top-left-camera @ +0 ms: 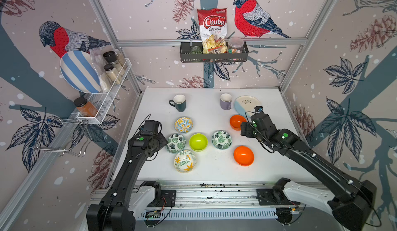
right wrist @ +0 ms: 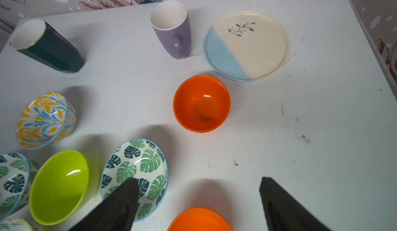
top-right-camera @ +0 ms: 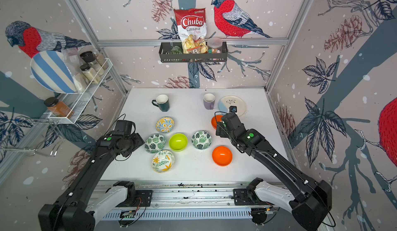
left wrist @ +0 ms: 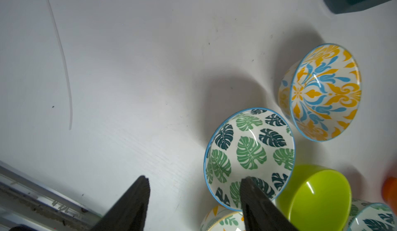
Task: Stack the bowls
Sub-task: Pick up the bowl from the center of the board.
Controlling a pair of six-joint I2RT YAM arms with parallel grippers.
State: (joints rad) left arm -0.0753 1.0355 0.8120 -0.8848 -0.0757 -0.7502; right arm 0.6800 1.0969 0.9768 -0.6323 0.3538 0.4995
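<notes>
Nothing stacked; nothing in hand yet.
My left gripper (left wrist: 194, 181) gapes over left leaf bowl (left wrist: 250, 152) rim; right gripper (right wrist: 198, 181) wide, empty, by far orange bowl (right wrist: 202, 103). I'd pinch rims next.

Walls (top-left-camera: 150, 15): bird-and-pinecone wallpaper on 3 sides, alu. frame (top-left-camera: 150, 42) at joints. Counter (top-left-camera: 204, 111) white, scuffed. Wire shelf (top-left-camera: 111, 94) on L wall, dark basket (top-left-camera: 214, 58) on rear wall. Light even throughout.

The lime-green bowl (right wrist: 60, 184) looks smooth, glossy plastic, the cream-and-blue plate (right wrist: 257, 47) glazed ceramic, the white table (right wrist: 311, 111) matt and scuffed.
</notes>
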